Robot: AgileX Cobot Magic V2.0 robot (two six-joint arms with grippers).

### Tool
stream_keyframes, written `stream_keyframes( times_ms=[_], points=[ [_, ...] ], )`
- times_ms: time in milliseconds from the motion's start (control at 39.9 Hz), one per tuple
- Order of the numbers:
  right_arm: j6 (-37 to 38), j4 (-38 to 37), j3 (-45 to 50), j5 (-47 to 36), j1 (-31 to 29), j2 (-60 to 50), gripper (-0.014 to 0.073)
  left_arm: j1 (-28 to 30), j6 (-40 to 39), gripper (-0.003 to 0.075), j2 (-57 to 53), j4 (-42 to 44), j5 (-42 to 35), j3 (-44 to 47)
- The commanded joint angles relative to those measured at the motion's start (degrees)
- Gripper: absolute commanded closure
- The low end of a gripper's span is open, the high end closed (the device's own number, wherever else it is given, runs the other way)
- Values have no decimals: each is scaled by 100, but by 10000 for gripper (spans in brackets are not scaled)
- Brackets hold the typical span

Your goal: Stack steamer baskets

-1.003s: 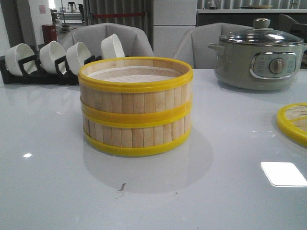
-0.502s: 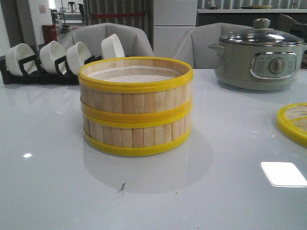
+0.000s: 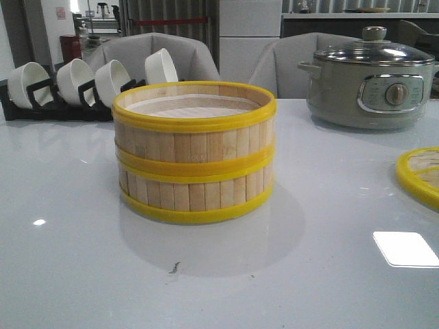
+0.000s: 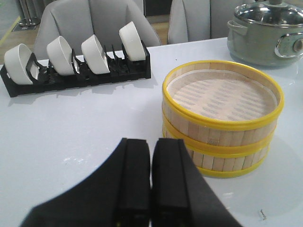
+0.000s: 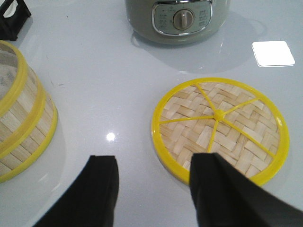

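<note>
Two steamer baskets stand stacked at the table's middle, the upper basket (image 3: pixel 194 133) squarely on the lower basket (image 3: pixel 195 195). The stack also shows in the left wrist view (image 4: pixel 221 118) and at the edge of the right wrist view (image 5: pixel 21 123). My left gripper (image 4: pixel 150 146) is shut and empty, above the table on the near left of the stack, apart from it. My right gripper (image 5: pixel 156 163) is open and empty, above bare table between the stack and the woven lid (image 5: pixel 220 125), one finger overlapping the lid's near rim in view. Neither gripper shows in the front view.
A grey-green electric pot (image 3: pixel 370 79) with a glass lid stands at the back right. A black rack with several white bowls (image 3: pixel 65 86) stands at the back left. The lid's rim shows at the right edge of the front view (image 3: pixel 418 175).
</note>
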Motion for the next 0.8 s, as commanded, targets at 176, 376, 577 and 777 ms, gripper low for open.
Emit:
stream_keyframes(
  times_ms=[176, 376, 577, 777],
  points=[
    [-22, 24, -175, -384, -8, 8, 155, 6, -58, 625, 69, 5, -432, -168],
    [-22, 24, -175, -385, -8, 8, 294, 6, -58, 625, 69, 5, -432, -168],
    [-22, 24, -175, -385, -8, 8, 505, 6, -58, 625, 69, 5, -432, -168],
    [-22, 24, -175, -341, -8, 8, 572, 6, -58, 625, 69, 5, -432, -168]
  ],
)
